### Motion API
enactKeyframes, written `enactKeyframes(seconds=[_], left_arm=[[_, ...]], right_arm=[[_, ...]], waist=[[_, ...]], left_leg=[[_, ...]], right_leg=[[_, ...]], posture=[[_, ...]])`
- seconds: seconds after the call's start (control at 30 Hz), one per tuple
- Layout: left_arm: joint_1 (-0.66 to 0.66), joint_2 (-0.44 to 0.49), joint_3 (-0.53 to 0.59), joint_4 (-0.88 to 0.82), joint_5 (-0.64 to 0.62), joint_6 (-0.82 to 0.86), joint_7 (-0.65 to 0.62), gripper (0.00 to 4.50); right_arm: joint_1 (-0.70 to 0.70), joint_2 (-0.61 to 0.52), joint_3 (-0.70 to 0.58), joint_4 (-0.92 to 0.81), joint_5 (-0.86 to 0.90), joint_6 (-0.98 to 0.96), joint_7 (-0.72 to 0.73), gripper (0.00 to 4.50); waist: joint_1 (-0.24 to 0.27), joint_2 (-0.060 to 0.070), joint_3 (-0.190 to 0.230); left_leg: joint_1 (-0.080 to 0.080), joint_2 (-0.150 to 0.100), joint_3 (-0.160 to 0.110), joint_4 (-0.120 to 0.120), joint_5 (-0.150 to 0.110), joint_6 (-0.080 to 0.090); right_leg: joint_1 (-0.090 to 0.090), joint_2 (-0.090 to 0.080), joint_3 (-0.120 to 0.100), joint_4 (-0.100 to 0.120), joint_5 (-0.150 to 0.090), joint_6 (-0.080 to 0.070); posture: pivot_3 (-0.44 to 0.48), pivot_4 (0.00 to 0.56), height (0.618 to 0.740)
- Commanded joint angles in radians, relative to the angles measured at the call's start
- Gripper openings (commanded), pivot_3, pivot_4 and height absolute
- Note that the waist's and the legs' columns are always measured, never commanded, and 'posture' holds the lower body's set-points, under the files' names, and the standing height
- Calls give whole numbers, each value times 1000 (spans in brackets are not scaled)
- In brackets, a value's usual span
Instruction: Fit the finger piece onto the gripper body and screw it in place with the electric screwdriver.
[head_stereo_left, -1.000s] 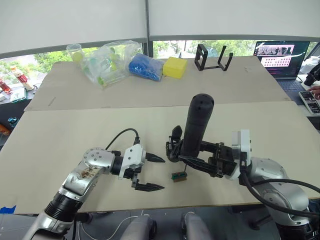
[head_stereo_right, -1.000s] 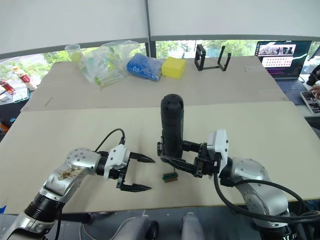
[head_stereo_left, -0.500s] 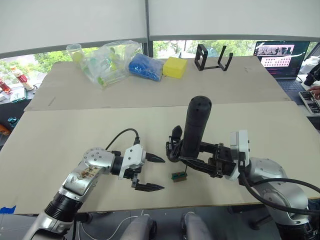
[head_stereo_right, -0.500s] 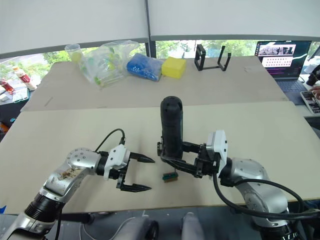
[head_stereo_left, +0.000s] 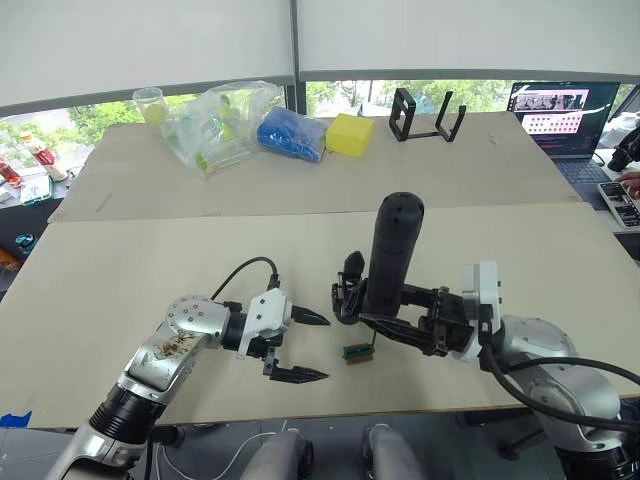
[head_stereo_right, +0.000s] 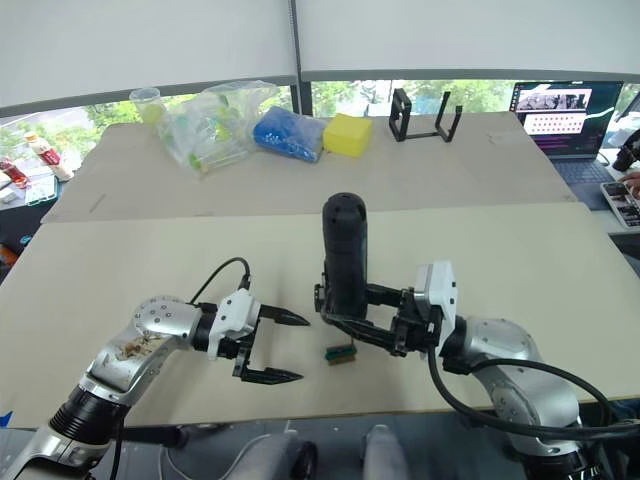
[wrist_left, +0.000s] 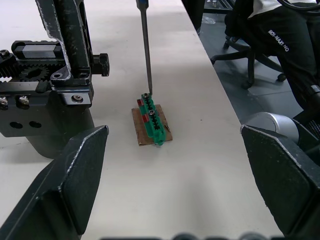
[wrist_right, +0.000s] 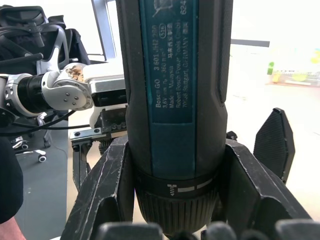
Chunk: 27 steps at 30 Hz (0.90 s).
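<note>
My right gripper is shut on the electric screwdriver and holds it upright, rounded end up. The screwdriver's thin bit points down, with its tip on a small green block that lies on a brown scrap. Just behind the screwdriver stands the gripper body, black, with gears and linkages. A pointed black finger rises from it; I cannot tell whether this is the finger piece. To the left of the block, my left gripper is open and holds nothing.
A clear plastic bag, a blue bundle, a yellow block and a black stand sit at the back. A laptop is at the far right. The table's front edge is close to the grippers.
</note>
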Motion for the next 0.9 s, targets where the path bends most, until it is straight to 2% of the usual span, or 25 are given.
enactKeyframes(seconds=[0.03,0.9], left_arm=[[0,1,0,-20,-1,-15,1,4500],[-4,2,2,-16,3,-15,-1,4500]], right_arm=[[-20,4,-29,-47,25,-26,1,1925],[-27,15,-16,-37,2,-24,2,1925]], waist=[[0,0,0],[0,0,0]], left_leg=[[0,0,0,0,0,0],[0,0,0,0,0,0]], right_leg=[[0,0,0,0,0,0],[0,0,0,0,0,0]], posture=[[0,150,737],[0,150,737]])
